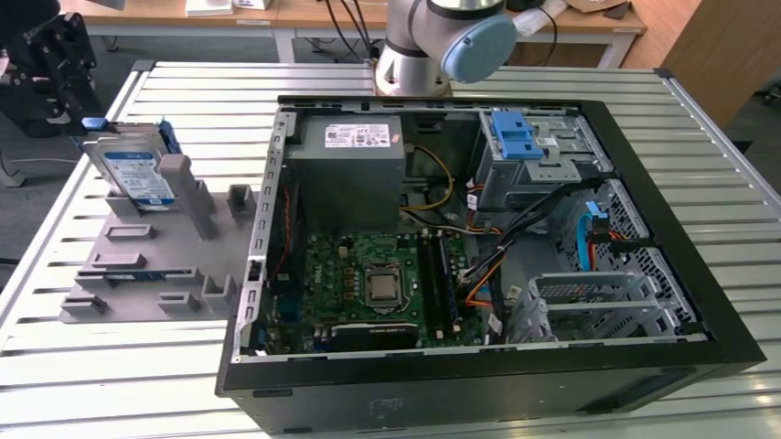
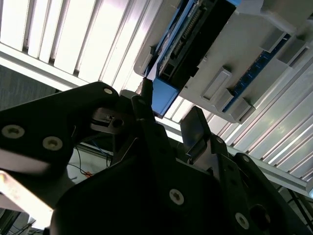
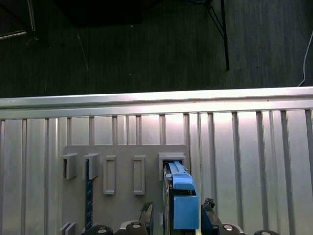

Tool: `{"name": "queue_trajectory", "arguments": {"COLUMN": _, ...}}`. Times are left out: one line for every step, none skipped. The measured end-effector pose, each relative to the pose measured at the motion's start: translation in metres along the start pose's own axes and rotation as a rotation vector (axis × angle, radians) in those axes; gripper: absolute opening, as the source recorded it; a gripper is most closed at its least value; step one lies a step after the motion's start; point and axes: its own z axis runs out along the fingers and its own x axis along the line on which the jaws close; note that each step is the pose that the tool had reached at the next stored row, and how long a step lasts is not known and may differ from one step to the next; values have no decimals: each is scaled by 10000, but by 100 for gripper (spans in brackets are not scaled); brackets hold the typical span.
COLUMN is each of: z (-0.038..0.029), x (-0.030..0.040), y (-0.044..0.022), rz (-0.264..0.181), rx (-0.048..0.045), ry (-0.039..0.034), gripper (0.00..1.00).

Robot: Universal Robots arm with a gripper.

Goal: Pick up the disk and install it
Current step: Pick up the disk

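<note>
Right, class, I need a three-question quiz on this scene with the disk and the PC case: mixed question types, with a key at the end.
1. True or false: the disk already sits inside the PC case.
2. The disk stands on edge in: A) a grey rack; B) a cardboard box; C) a drawer.
3. Fill in: in the first wrist view, the jaws stand apart, one on either ____ of the disk.
Key: 1 false; 2 A; 3 side.
</note>
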Motion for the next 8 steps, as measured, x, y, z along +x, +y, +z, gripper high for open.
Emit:
{"name": "queue_trajectory", "arguments": {"z": 0, "x": 0, "y": 0, "rz": 0, "rx": 1, "ry": 0, "gripper": 51}}
{"name": "queue_trajectory", "arguments": {"z": 1, "x": 0, "y": 0, "rz": 0, "rx": 2, "ry": 0, "gripper": 51}}
{"name": "queue_trajectory", "arguments": {"z": 2, "x": 0, "y": 0, "rz": 0, "rx": 20, "ry": -1, "gripper": 51}}
{"name": "queue_trajectory", "arguments": {"z": 7, "x": 0, "y": 1, "rz": -1, "rx": 59, "ry": -4, "gripper": 51}}
{"name": "queue_trajectory", "arguments": {"z": 11, "x": 0, "y": 4, "rz": 0, "rx": 120, "ry": -7, "gripper": 51}}
{"name": "queue_trajectory", "arguments": {"z": 16, "x": 0, "y": 5, "rz": 0, "rx": 174, "ry": -9, "gripper": 51}}
{"name": "queue_trajectory", "arguments": {"z": 23, "x": 1, "y": 6, "rz": -2, "rx": 208, "ry": -11, "gripper": 51}}
{"name": "queue_trajectory", "arguments": {"z": 29, "x": 1, "y": 7, "rz": -2, "rx": 221, "ry": -13, "gripper": 51}}
